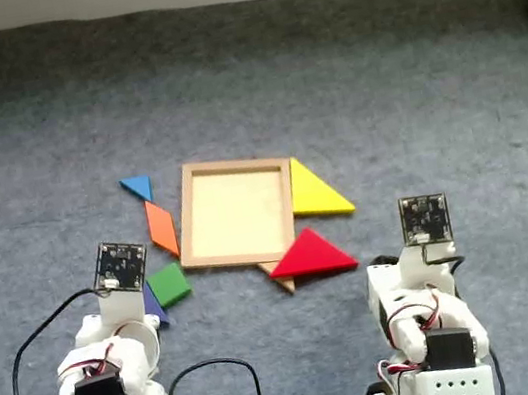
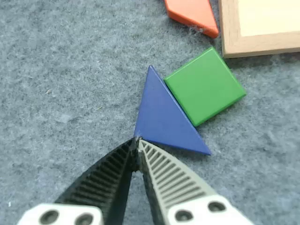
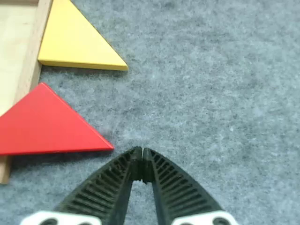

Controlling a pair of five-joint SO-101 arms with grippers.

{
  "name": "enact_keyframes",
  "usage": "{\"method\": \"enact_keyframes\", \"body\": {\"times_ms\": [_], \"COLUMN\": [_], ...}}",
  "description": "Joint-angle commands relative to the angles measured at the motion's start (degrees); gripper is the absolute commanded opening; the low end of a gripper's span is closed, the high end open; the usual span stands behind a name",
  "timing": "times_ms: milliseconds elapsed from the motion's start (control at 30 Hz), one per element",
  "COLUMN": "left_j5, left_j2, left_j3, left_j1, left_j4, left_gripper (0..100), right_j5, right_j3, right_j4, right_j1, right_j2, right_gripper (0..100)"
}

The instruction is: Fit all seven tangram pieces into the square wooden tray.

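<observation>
While the square wooden tray (image 1: 236, 212) lies on the grey desk (image 1: 377, 87) with pieces around it, the left hand (image 2: 137, 143), fingers pressed together, points its tip at a corner of the dark blue triangle (image 2: 161, 119), which touches the green square (image 2: 205, 86). The right hand (image 3: 142, 157), likewise pressed together, sits near the red triangle (image 3: 42, 122).

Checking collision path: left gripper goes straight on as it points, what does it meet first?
Most likely the blue triangle: its corner sits right ahead of the left gripper, jaws shut; green square beyond. Height above the mat is unclear.
</observation>
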Motion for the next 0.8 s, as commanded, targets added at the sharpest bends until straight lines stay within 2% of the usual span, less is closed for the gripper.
{"method": "enact_keyframes", "body": {"times_ms": [0, 433, 600, 767], "left_j5": [-0.35, -0.35, -0.44, -0.44], "left_j2": [-0.13, -0.13, -0.13, -0.13], "left_j3": [1.10, 1.10, 0.92, -5.32], "left_j1": [-0.48, -0.04, 2.15, 2.15], "left_j4": [0.18, 0.18, 0.09, 0.09], "left_gripper": [1, 1, 1, 1], "right_j5": [0.44, 0.44, 0.44, 0.44], "right_j3": [5.32, 5.32, 5.32, 5.32], "right_j4": [0.31, 0.31, 0.31, 0.40], "right_j1": [0.66, 0.40, 0.40, 0.66], "right_j2": [0.40, 0.40, 0.40, 0.48], "right_gripper": [2.6, 2.6, 2.6, 2.6]}}
